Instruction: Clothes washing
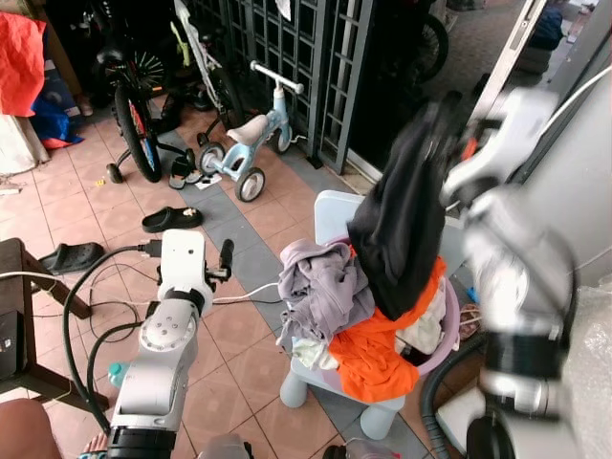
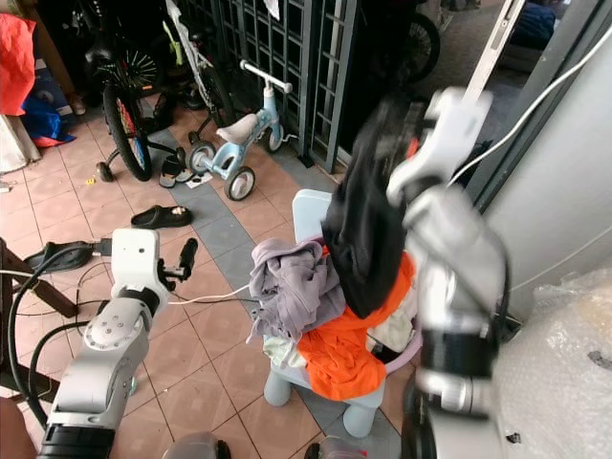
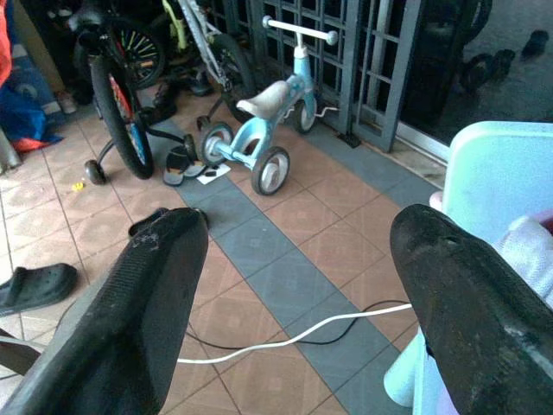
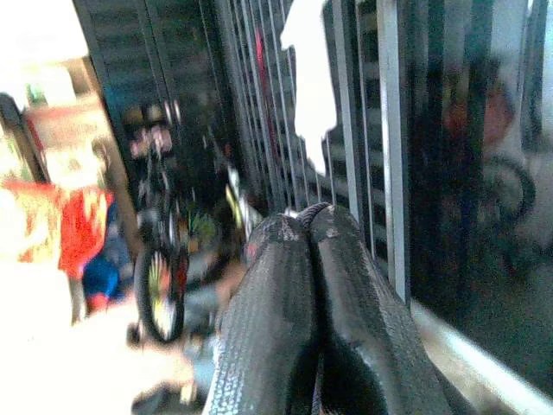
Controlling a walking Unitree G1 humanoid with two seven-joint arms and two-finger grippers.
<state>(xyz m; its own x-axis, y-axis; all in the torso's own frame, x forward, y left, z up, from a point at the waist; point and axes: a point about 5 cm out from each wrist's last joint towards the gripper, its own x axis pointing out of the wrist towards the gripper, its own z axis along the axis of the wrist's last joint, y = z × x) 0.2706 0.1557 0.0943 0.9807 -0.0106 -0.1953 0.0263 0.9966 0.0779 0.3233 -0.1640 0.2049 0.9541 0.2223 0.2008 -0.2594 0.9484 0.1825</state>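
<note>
My right gripper (image 1: 445, 113) is raised high and shut on a black garment (image 1: 402, 229), which hangs down over the laundry pile. In the right wrist view its fingers (image 4: 294, 294) are pressed together. The pile holds a grey-lilac garment (image 1: 320, 287) and an orange one (image 1: 378, 349), heaped in a lilac basin (image 1: 448, 330). The basin rests on a small pale-blue plastic chair (image 1: 335, 215). My left gripper (image 1: 226, 256) hovers open to the left of the pile. Nothing lies between its fingers (image 3: 155, 294), and the tiled floor shows through the gap.
A white cable (image 1: 244, 298) runs across the floor by the chair. A child's tricycle (image 1: 251, 143), a bicycle (image 1: 134, 115) and sandals (image 1: 172, 218) stand further back, before a dark metal gate (image 1: 287, 48). A dark wooden table (image 1: 19, 316) is at the left and bubble wrap (image 1: 593, 363) at the right.
</note>
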